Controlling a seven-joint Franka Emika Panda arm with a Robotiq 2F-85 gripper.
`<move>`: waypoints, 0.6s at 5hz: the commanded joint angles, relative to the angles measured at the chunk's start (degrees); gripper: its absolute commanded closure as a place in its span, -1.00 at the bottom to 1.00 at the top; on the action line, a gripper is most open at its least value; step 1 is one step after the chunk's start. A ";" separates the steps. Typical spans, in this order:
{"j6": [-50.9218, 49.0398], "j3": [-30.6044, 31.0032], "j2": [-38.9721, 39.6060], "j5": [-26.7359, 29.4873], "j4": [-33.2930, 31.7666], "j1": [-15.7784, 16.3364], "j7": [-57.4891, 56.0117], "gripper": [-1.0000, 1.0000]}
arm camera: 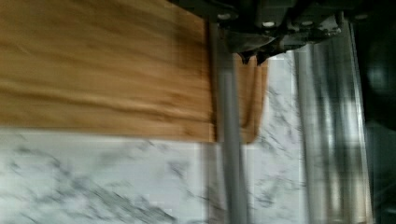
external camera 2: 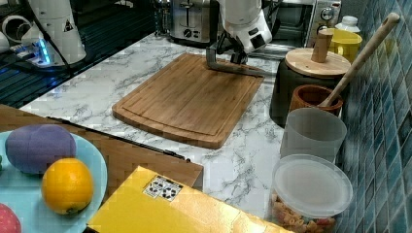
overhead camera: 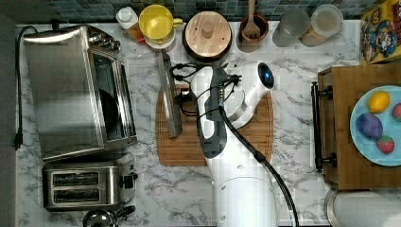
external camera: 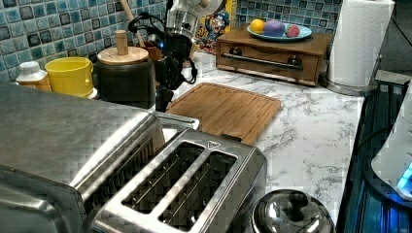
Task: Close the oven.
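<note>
The stainless-steel oven stands at the top view's left with its glass door swung down flat and the dark interior showing. The long steel bar handle lies over the left edge of the wooden cutting board. My gripper hangs low just beside the handle, on the board side. In the wrist view its fingertips sit close together, shut on nothing, with the handle right next to them. The left view shows the gripper behind the oven's open door.
A two-slot toaster stands beside the oven. A dark canister with wooden lid, yellow cup, utensil pot and plastic containers line the back wall. A wooden drawer box with a fruit plate stands at the top view's right.
</note>
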 commanded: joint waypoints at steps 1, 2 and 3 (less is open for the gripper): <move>4.75 3.36 0.72 -3.67 4.88 4.56 -5.60 1.00; 3.49 3.70 1.95 -3.56 6.28 4.10 -3.51 1.00; 2.39 5.16 0.89 0.04 6.24 2.45 -3.82 1.00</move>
